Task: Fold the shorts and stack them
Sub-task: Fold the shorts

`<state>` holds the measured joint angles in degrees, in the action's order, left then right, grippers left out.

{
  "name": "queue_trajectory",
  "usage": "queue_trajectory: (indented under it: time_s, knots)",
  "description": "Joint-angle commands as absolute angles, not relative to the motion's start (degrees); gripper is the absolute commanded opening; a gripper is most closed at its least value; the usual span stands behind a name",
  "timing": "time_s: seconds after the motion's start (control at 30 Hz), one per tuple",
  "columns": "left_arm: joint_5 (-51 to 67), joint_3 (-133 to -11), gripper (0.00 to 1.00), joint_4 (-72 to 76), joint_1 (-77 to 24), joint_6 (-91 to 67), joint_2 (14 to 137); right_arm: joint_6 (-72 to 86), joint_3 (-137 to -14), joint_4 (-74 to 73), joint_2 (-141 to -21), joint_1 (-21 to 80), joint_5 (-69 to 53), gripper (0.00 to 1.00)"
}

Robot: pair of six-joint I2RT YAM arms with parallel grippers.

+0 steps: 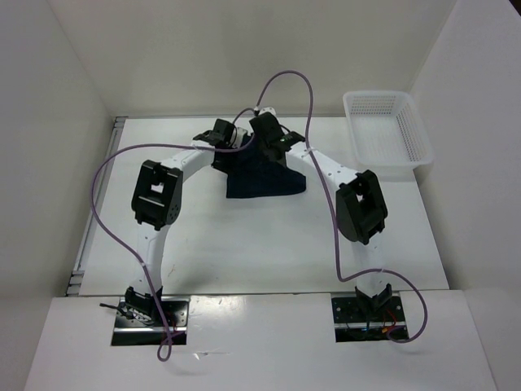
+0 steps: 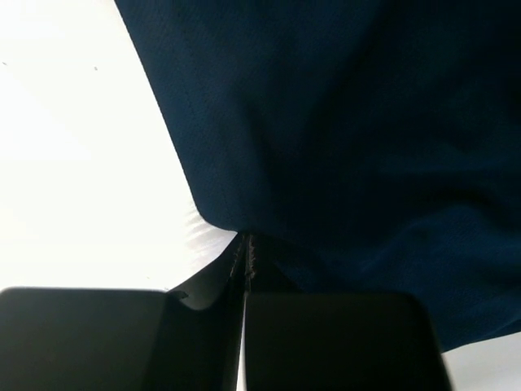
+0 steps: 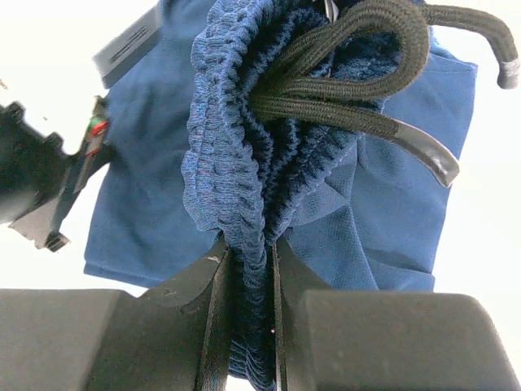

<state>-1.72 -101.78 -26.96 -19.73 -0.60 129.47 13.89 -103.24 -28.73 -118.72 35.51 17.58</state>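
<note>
The dark navy shorts [image 1: 262, 175] hang at the far middle of the table, held up by both grippers, lower part resting on the table. My left gripper [image 1: 230, 138] is shut on an edge of the shorts [image 2: 342, 138]; the fabric is pinched between its fingers [image 2: 247, 252]. My right gripper [image 1: 269, 134] is shut on the ribbed waistband [image 3: 236, 163], which bunches between its fingers [image 3: 254, 269]. The black drawstring [image 3: 358, 65] loops out above the waistband. The two grippers are close together.
A white plastic mesh basket [image 1: 387, 130] stands at the far right of the white table [image 1: 244, 252]. Purple cables [image 1: 106, 212] run along both arms. White walls close in the left, back and right sides.
</note>
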Motion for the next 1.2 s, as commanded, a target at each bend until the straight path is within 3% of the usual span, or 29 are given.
queue_trajectory:
  time_s: [0.0, 0.13, 0.17, 0.2, 0.23, 0.27, 0.3, 0.37, 0.47, 0.57, 0.67, 0.77, 0.97, 1.17]
  knots:
    - [0.5, -102.9, 0.00, -27.7, -19.7, 0.0, 133.6, 11.3, -106.1, -24.8, -121.2, 40.3, 13.6, 0.00]
    - [0.5, -102.9, 0.00, -27.7, -19.7, 0.0, 133.6, 7.0, -104.9, -22.5, -124.2, 42.2, 13.5, 0.00]
    - [0.5, -102.9, 0.00, -27.7, -19.2, 0.0, 133.6, 5.9, -104.9, -21.9, -124.2, 42.2, 13.0, 0.05]
    - [-0.2, -102.9, 0.00, -27.7, -18.6, 0.0, 133.6, 4.5, -104.9, -21.4, -124.8, 42.8, 13.0, 0.14]
    - [-0.2, -102.9, 0.01, -27.7, -18.5, 0.0, 133.6, 3.6, -105.6, -21.4, -124.8, 43.3, 11.4, 0.32]
    - [-0.9, -102.9, 0.03, -27.7, -17.6, 0.0, 133.0, 2.9, -105.6, -20.7, -124.8, 43.3, 10.0, 0.41]
    - [-0.9, -102.9, 0.06, -27.7, -16.3, 0.0, 133.0, 2.3, -105.6, -20.7, -124.2, 43.3, 8.5, 0.48]
    - [-0.9, -102.4, 0.23, -27.7, -14.8, 0.0, 131.6, -0.1, -105.6, -20.2, -122.1, 43.9, 3.1, 0.55]
    - [-1.5, -102.4, 0.41, -27.7, -12.0, 0.0, 129.9, -4.2, -105.6, -19.7, -118.4, 43.9, -8.0, 0.57]
    - [-3.1, -103.2, 0.50, -27.7, -10.2, 0.0, 128.4, -6.5, -105.1, -17.9, -114.9, 44.5, -17.0, 0.57]
    - [-4.4, -105.8, 0.53, -29.4, -9.5, 0.0, 126.7, -7.5, -104.6, -17.9, -112.3, 44.5, -15.0, 0.57]
    - [-4.4, -105.8, 0.57, -30.1, -11.2, 0.0, 122.8, -9.7, -100.0, -17.2, -107.8, 43.7, -8.7, 0.51]
    - [-0.4, -107.7, 0.65, -34.9, -14.2, 0.0, 117.8, -13.3, -85.7, -14.6, -101.3, 38.6, -1.2, 0.50]
    - [5.3, -108.4, 0.65, -39.5, -18.0, 0.0, 115.7, -14.6, -77.9, -11.2, -101.3, 33.6, 0.3, 0.50]
